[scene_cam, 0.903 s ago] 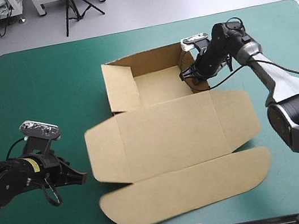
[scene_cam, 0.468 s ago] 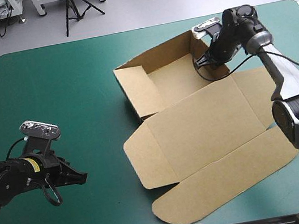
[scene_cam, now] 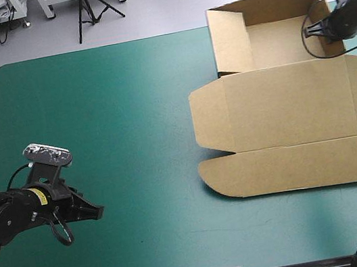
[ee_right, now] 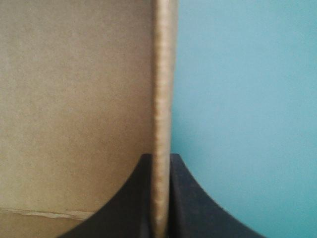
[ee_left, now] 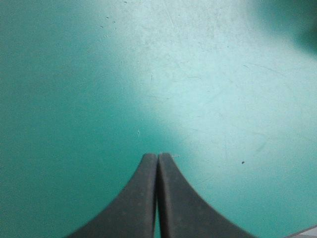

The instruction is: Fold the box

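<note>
Right hand [ee_right: 159, 158] pinches the box [scene_cam: 286, 122] by its side wall. I see the box now at the counter's [scene_cam: 107, 118] far right corner, dragged there from the middle, possibly overhanging the far edge. Front panels not yet folded. Left hand [ee_left: 157, 156] closed, empty.

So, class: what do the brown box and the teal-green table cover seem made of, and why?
The brown box: likely corrugated cardboard, matt; its cut edge looks ribbed up close. The teal-green table cover: perhaps a smooth plastic or rubber mat, faintly glossy; fine scratches and soft glare show.
</note>
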